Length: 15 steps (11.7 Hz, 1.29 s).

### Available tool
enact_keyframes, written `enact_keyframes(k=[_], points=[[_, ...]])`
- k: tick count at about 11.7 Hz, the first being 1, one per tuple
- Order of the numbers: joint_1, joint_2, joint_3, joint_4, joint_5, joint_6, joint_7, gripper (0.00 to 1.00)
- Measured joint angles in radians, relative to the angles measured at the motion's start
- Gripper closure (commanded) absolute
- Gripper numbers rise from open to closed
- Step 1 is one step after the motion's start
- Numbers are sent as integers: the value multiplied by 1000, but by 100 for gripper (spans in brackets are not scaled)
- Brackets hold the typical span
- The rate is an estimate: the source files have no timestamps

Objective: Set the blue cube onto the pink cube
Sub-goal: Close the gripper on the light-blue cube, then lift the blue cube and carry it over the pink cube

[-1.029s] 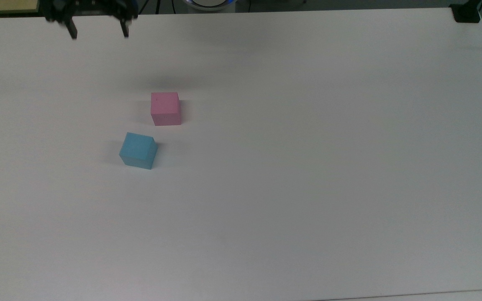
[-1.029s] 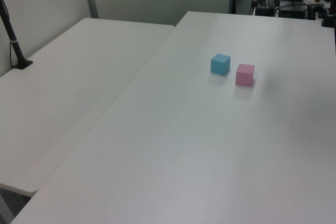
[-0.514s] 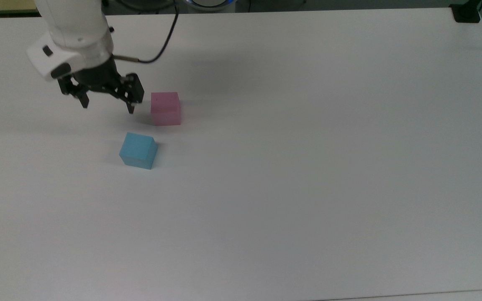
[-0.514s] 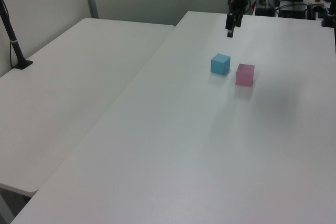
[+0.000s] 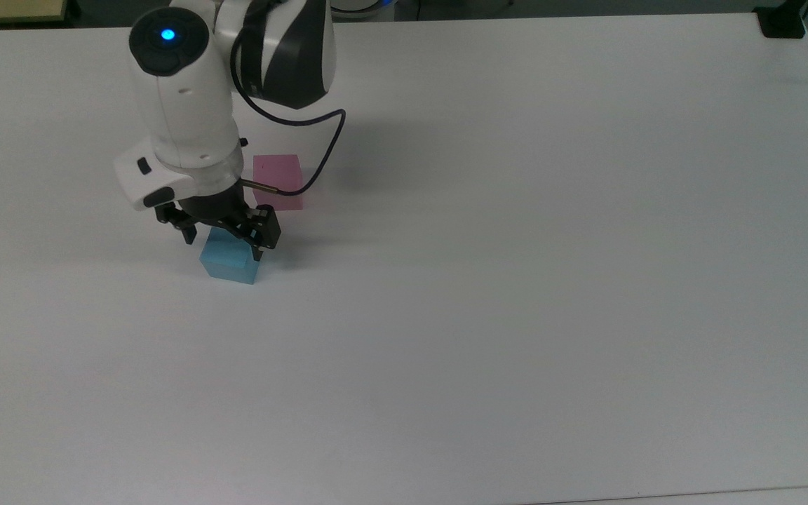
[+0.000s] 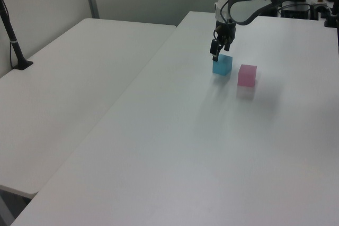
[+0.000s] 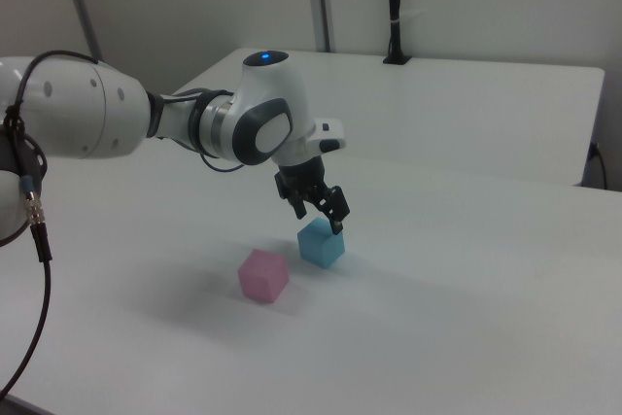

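Now the hand (image 5: 224, 247), fingers spread, has dropped from high above the table to straddle the blue cube (image 5: 227, 265), which sits untouched on the counter (image 5: 516, 280); closing looks next.

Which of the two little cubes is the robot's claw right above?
The blue cube. The gripper hangs over it with jaws open, while the pink cube sits apart beside it, untouched.

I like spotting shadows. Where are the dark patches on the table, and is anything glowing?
Top view: a soft shadow lies on the table right of the arm, and a blue light glows on the arm. Right view: a faint shadow sits beside the pink cube.
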Motion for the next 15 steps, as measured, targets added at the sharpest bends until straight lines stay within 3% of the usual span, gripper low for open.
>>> enact_keyframes(k=[2, 3, 5, 6, 10, 13, 15], points=[[7, 8, 5, -13, -51, 0, 5, 0], [7, 9, 6, -22, -69, 0, 10, 9], [9, 9, 7, -35, -102, 0, 56, 50], [13, 9, 7, -37, -108, 0, 83, 56], [21, -43, 7, -28, -108, -11, 134, 59], [31, -182, 13, -49, -108, -196, 110, 59], [34, -280, 40, -124, -108, -282, 66, 59]])
